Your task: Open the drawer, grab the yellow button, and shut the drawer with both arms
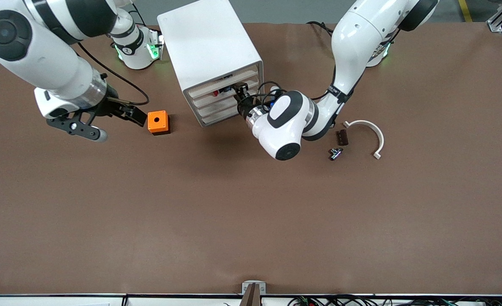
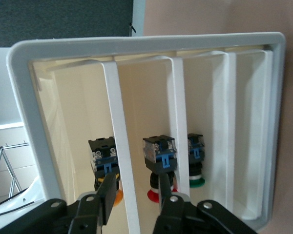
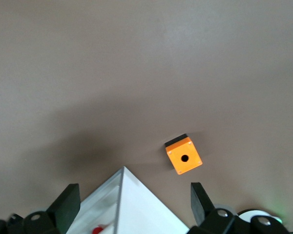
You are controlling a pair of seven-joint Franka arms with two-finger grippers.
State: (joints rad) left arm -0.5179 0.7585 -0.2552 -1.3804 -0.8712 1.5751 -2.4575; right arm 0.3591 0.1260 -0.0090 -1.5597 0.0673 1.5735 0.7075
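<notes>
White plastic fills my left wrist view: the cabinet (image 1: 210, 55) near the table's edge where my bases stand, its drawer fronts (image 2: 122, 146) crossed by handle bars. My left arm bends low over the table, forearm level, the left gripper (image 1: 239, 94) pushed up to the cabinet's front, its fingers (image 2: 103, 197) set either side of one handle bar, narrowed but not visibly touching it. The button (image 2: 109, 168), orange-capped, sits in its drawer just past one fingertip, beside a red-capped one (image 2: 159, 163) and a green-capped one (image 2: 196, 161). My right arm is moving at its own end of the table, the right gripper (image 1: 106, 121) spread wide in the air close to an orange cube (image 1: 157, 122) with a round hole.
</notes>
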